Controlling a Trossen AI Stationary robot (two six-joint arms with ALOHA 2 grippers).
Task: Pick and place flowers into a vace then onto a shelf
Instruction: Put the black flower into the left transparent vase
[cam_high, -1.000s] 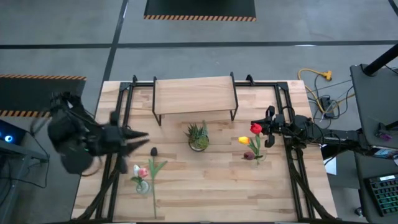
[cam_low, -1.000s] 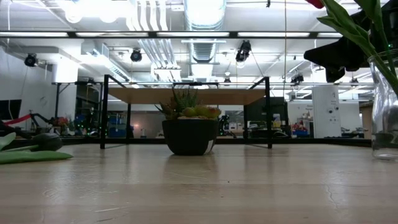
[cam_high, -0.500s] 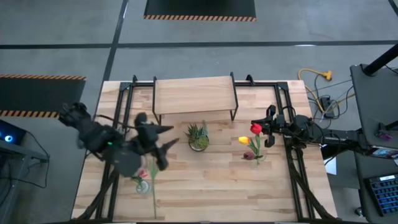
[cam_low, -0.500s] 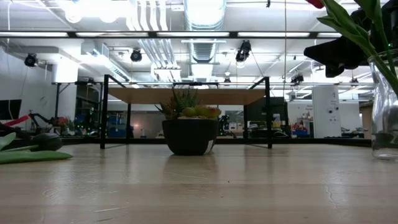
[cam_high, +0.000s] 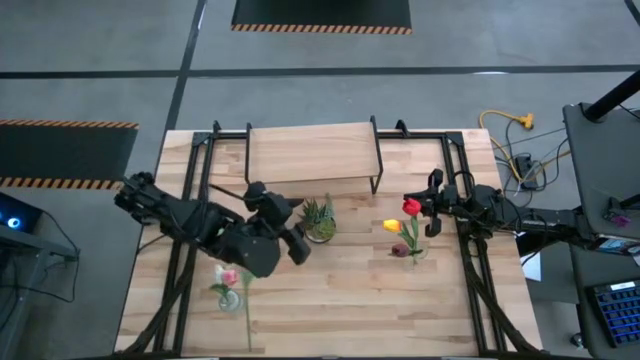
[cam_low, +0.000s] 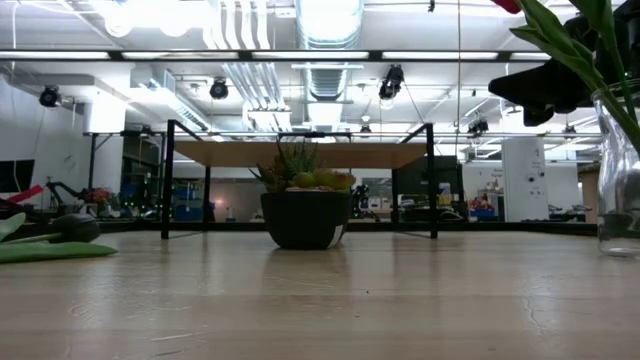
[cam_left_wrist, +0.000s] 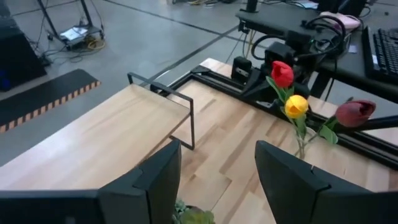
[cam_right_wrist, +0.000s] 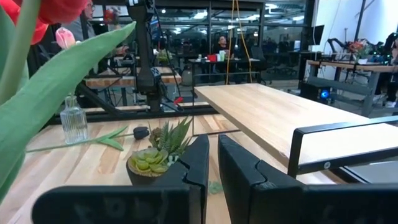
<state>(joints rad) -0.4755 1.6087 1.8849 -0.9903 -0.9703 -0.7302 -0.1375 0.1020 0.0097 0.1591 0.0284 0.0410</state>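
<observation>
The left arm has swung in from the table's left edge, and its gripper (cam_high: 296, 243) now hangs over the middle of the table just beside the potted plant (cam_high: 319, 220), fingers (cam_left_wrist: 155, 177) spread apart with nothing between them. Of the flowers, a pink tulip (cam_high: 229, 277) stands in a small glass vase (cam_high: 229, 298) near the front left, a dark one (cam_right_wrist: 141, 132) lies flat nearby, and red, yellow and maroon tulips (cam_high: 406, 228) stand at the right. The right gripper (cam_high: 432, 213) waits beside those, fingers almost together, holding nothing. The shelf (cam_high: 312, 153) stands at the back, bare.
</observation>
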